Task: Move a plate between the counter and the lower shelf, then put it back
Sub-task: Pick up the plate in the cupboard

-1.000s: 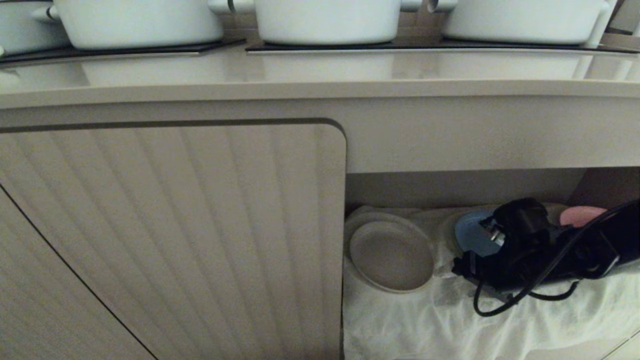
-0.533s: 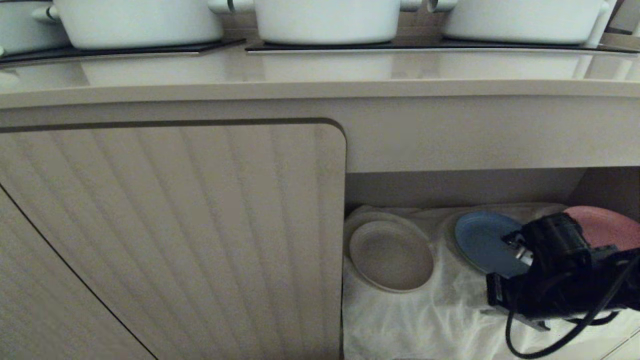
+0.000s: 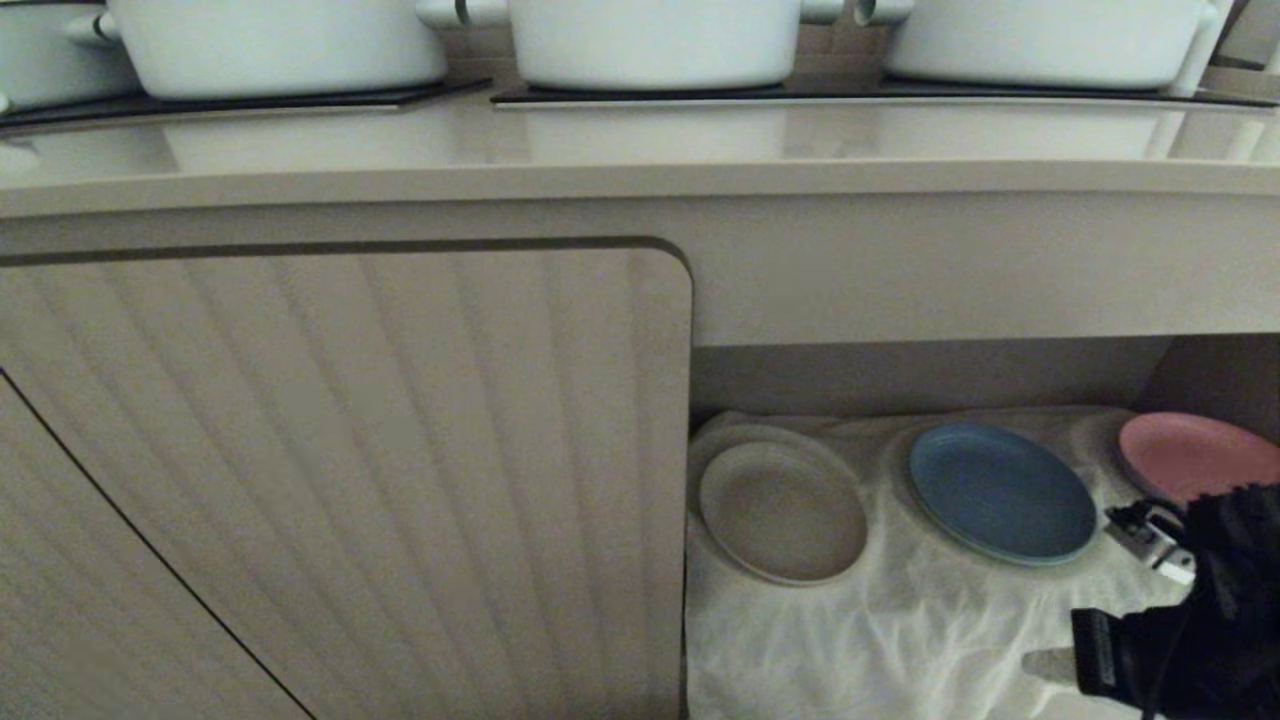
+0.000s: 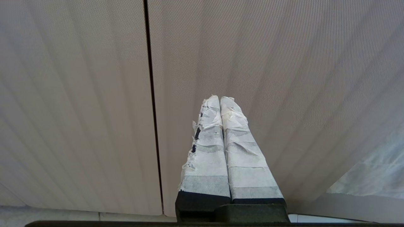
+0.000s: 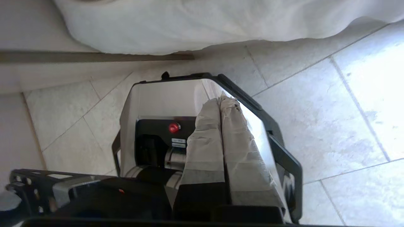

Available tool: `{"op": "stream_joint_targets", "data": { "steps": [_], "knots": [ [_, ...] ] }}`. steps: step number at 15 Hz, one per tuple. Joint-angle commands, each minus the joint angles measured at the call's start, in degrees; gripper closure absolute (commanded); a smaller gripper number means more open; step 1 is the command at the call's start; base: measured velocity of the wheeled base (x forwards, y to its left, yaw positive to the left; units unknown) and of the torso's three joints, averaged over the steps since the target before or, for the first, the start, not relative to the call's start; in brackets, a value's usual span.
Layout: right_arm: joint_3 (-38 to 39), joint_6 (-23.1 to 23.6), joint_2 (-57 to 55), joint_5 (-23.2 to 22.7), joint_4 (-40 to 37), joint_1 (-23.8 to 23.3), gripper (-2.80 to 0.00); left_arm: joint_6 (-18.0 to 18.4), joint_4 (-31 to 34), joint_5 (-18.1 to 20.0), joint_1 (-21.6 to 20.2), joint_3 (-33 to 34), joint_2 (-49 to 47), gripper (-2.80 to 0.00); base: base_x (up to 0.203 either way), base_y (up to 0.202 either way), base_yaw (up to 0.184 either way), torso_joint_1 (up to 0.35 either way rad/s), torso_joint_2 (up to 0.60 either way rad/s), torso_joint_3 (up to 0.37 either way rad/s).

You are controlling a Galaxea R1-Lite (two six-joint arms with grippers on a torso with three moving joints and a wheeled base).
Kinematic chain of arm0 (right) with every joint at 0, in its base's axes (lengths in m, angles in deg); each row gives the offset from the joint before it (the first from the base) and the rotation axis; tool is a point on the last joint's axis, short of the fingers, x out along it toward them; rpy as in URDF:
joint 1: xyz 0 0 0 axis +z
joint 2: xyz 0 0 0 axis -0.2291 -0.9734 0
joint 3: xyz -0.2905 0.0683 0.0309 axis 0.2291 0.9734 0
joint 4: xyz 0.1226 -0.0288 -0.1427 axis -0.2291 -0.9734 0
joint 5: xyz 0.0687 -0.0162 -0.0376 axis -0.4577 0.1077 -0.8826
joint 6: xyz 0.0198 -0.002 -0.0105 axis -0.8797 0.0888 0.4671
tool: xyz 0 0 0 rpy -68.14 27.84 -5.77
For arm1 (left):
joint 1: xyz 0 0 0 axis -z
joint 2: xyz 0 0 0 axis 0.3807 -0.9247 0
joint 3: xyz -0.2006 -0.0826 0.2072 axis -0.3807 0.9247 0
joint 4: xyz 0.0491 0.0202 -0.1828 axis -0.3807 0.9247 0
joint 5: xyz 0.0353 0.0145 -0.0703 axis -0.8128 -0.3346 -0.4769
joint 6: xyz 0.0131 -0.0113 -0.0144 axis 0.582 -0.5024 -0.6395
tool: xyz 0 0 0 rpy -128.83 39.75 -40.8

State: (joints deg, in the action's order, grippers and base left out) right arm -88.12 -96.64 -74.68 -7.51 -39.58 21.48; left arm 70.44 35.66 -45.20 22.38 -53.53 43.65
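The cream plate (image 3: 782,512) lies flat at the left end of the lower shelf (image 3: 900,640), on the wrinkled white cloth. The counter (image 3: 640,150) runs across above it. My right arm (image 3: 1200,610) hangs at the shelf's front right corner, well clear of the plate. The right gripper (image 5: 220,100) is shut with nothing in it and points down over my own base and the tiled floor. Parked in front of the ribbed cabinet door, the left gripper (image 4: 220,98) is shut and empty too.
A blue plate (image 3: 1002,492) and a pink plate (image 3: 1185,455) lie to the right of the cream one on the same cloth. White pots (image 3: 655,40) stand on black panels at the back of the counter. The ribbed door (image 3: 340,470) closes the left side.
My right arm has drawn back out of the shelf toward the lower right, and its gripper has gone from open to shut. The blue plate now shows fully, the pink one only in part; no plate moved.
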Motion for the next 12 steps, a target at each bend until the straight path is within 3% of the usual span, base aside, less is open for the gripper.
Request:
{"op": "stream_joint_targets", "data": {
  "steps": [1, 7, 12],
  "knots": [
    [3.16, 0.03, 10.28, 2.08, -1.21, 0.06, 0.0, -0.04, 0.0, -0.06, 0.0, 0.02, 0.02, 0.0, 0.0, 0.0, 0.0, 0.0, 0.0, 0.0],
    [9.06, 0.13, 32.26, 9.01, -5.25, 0.09, 0.0, -0.04, 0.0, -0.06, 0.0, 0.02, 0.02, 0.0, 0.0, 0.0, 0.0, 0.0, 0.0, 0.0],
    [9.53, 1.59, 49.22, 21.07, -15.78, 0.04, 0.0, -0.04, 0.0, -0.06, 0.0, -0.06, 0.02, 0.0, 0.0, 0.0, 0.0, 0.0, 0.0, 0.0]
  ]
}}
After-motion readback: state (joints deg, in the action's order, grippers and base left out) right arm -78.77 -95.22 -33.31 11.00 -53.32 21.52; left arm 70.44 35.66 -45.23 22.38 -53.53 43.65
